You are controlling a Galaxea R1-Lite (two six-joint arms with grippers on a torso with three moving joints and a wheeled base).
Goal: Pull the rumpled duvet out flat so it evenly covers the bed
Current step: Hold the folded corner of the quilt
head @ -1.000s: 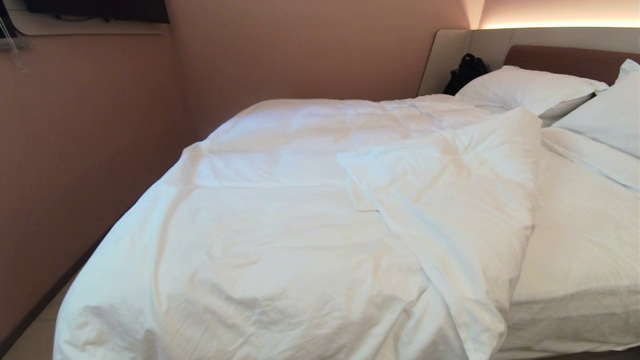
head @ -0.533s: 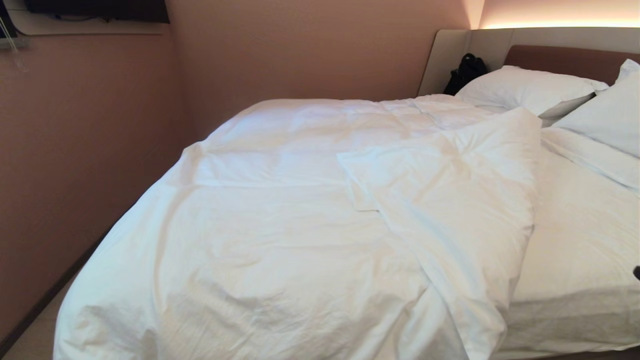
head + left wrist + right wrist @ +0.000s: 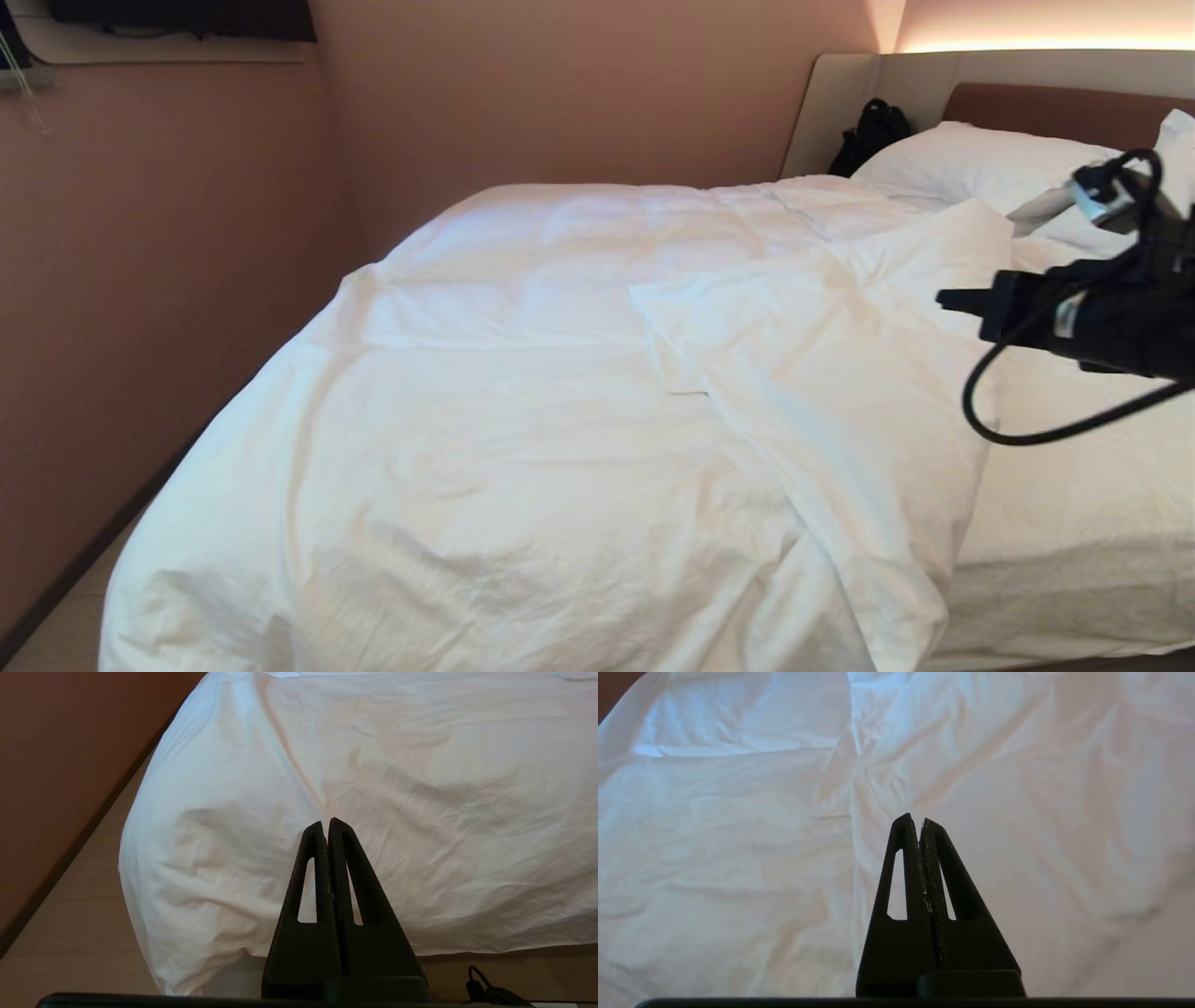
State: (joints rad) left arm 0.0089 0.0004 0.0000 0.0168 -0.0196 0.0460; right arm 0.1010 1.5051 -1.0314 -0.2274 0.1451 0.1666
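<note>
Right hand (image 3: 920,823) (fingers together) above the rumpled duvet (image 3: 523,420)

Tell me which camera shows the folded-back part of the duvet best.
The head view: the duvet's whole folded-back flap lies in frame. The right wrist view shows only creased cloth and a seam; the left wrist view shows its foot-end corner, no fold.

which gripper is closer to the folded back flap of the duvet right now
Right. The right gripper, shut, hangs in the air by the flap of the duvet, on its pillow-side edge. The left gripper, also shut, sits low off the foot end of the bed, out of the head view.
</note>
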